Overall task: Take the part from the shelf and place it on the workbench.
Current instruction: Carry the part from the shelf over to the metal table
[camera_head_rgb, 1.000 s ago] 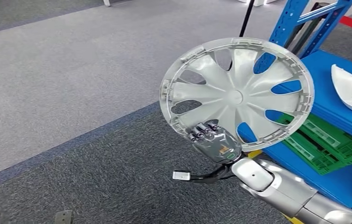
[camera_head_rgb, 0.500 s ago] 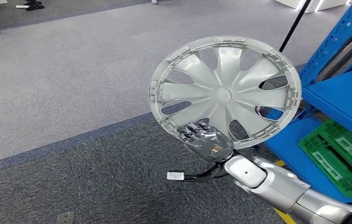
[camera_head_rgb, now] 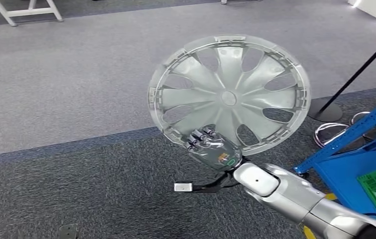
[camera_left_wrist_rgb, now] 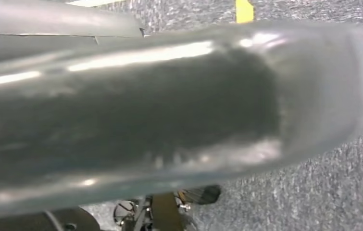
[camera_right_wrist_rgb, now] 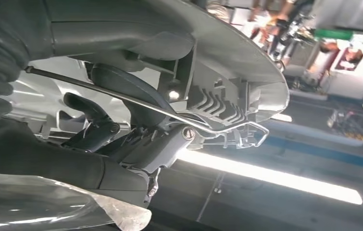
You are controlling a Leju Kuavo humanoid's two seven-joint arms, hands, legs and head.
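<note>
The right hand [camera_head_rgb: 214, 152] grips the lower rim of a round silver multi-spoke wheel cover [camera_head_rgb: 229, 94], upright at frame centre above grey carpet [camera_head_rgb: 76, 99].

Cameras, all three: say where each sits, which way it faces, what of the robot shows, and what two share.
Head view: high on the body, looking forward and down at grey carpet, a blue shelf and the hubcap held by the right robot hand on its silver arm.
Left wrist view: facing the carpet past blurred silver and dark robot parts.
Right wrist view: behind the right robot hand, facing the hubcap's rim.
Shared: hubcap and right robot hand.
</note>
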